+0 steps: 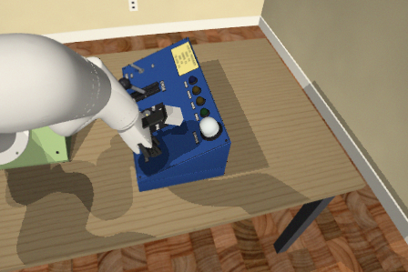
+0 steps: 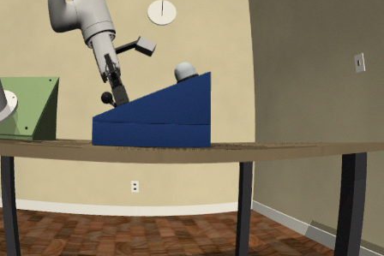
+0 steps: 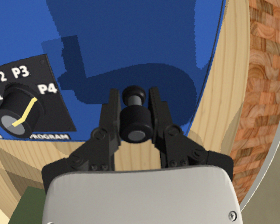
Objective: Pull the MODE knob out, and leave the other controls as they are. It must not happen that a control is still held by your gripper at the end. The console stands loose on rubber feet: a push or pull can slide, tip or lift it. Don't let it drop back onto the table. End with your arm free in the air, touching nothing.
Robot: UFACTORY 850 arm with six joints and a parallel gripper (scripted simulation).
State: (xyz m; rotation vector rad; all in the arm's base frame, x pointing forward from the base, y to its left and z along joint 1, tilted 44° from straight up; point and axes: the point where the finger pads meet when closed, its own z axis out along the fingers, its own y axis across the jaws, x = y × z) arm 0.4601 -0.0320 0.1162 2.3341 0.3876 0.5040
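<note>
The blue sloped console stands on the wooden table. The MODE knob (image 3: 135, 121) is a small black knob near the console's low front-left corner. My gripper (image 3: 134, 100) is shut on it, one finger on each side, as the wrist view shows. In the top view the gripper (image 1: 151, 153) is at the console's lower left corner. In the exterior view the gripper (image 2: 119, 94) reaches down onto the low end of the console (image 2: 156, 114).
A black selector dial with a yellow pointer (image 3: 16, 112) sits left of the knob. A white dome button (image 1: 209, 126), a column of dark round lamps (image 1: 197, 94), a lever (image 1: 126, 83) and a yellow label (image 1: 184, 59) are on the panel. A green box (image 1: 34, 150) stands at the left.
</note>
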